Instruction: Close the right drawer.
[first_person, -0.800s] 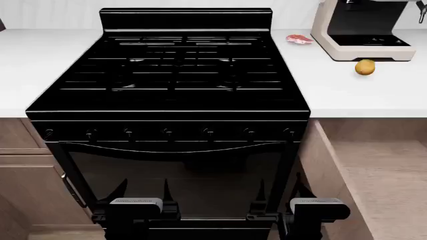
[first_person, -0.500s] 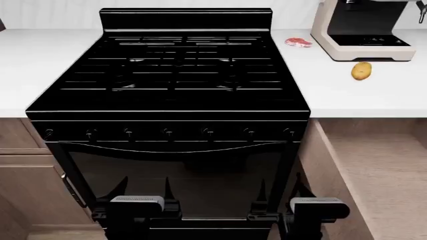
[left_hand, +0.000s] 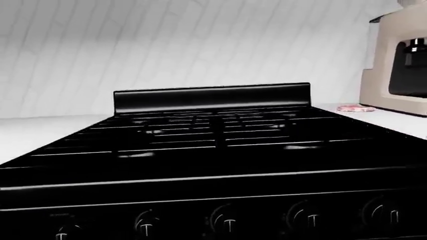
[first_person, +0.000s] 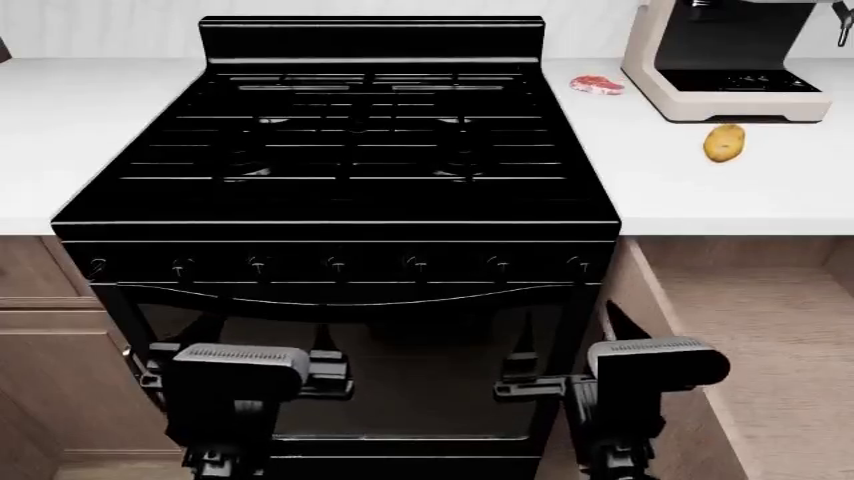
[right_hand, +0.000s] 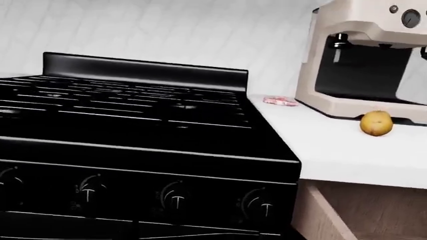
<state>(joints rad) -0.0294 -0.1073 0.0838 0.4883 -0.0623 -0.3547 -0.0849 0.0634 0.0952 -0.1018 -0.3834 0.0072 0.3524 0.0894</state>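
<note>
1. Head view: the right drawer (first_person: 761, 340) stands pulled out right of the black stove (first_person: 347, 150). The left tool (first_person: 254, 350) and right tool (first_person: 567, 350) both have prongs spread, holding nothing.
2. Left wrist view: the stove top, knobs (left_hand: 227, 222) and backsplash, with the coffee machine and meat at the right; no drawer.
3. Right wrist view: a potato (right_hand: 375, 123) on the white tabletop (right_hand: 333, 150), above the drawer's open corner.

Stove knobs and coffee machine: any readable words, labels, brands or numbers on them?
None can be read.
Stove knobs: only white pointer lines; tiny pale marks beside them are too small to read.
Coffee machine: round dial, no legible text or brand.
</note>
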